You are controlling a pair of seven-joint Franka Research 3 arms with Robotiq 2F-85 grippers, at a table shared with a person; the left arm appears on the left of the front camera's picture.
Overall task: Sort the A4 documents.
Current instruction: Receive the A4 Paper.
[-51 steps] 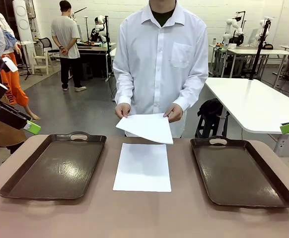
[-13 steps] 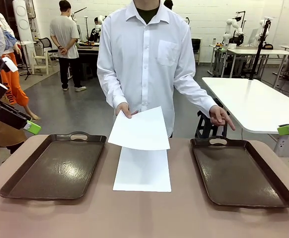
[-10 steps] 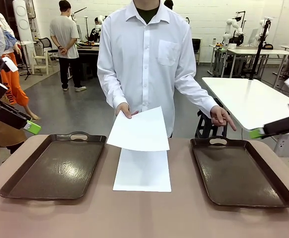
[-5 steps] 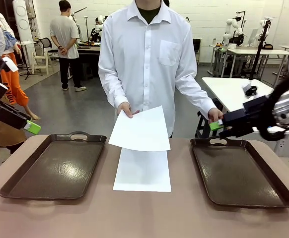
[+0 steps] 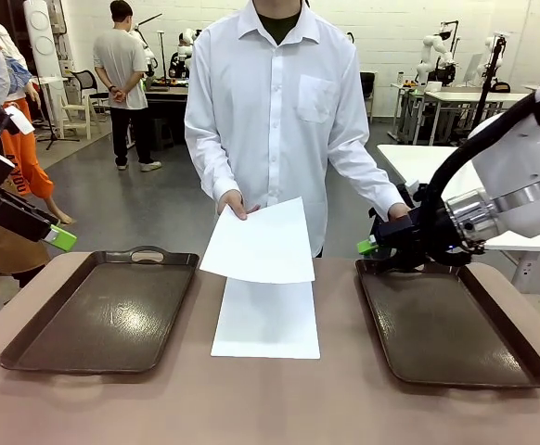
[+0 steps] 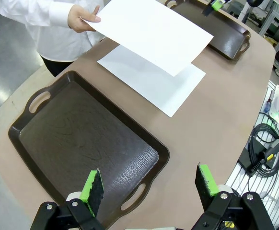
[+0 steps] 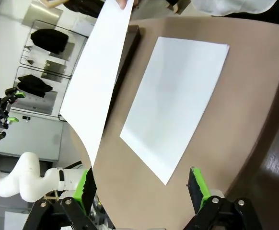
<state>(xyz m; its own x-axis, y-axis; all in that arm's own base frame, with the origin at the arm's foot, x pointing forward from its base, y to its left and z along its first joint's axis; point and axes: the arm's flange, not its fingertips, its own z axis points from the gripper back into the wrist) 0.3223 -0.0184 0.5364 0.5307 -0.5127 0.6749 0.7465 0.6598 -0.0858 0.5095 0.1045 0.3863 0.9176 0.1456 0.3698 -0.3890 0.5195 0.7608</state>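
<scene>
A4 documents (image 5: 266, 313): one flat on table (image 5: 251, 399) between two brown trays (image 5: 103, 315), second sheet (image 5: 259, 243) held above it in person's hand (image 5: 233, 203). Right gripper (image 5: 370, 247) fingers wide apart, empty, over right tray (image 5: 456, 324), far end. Left gripper (image 6: 149, 184) likewise, off table's left side.

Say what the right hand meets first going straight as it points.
Probably the flat sheet on the table, the right hand aiming below the held sheet; depth is unclear.

Dark brown left tray (image 5: 103, 315) and right tray (image 5: 446, 334) (both handled, well apart) flat on the tan table (image 5: 270, 399).
</scene>
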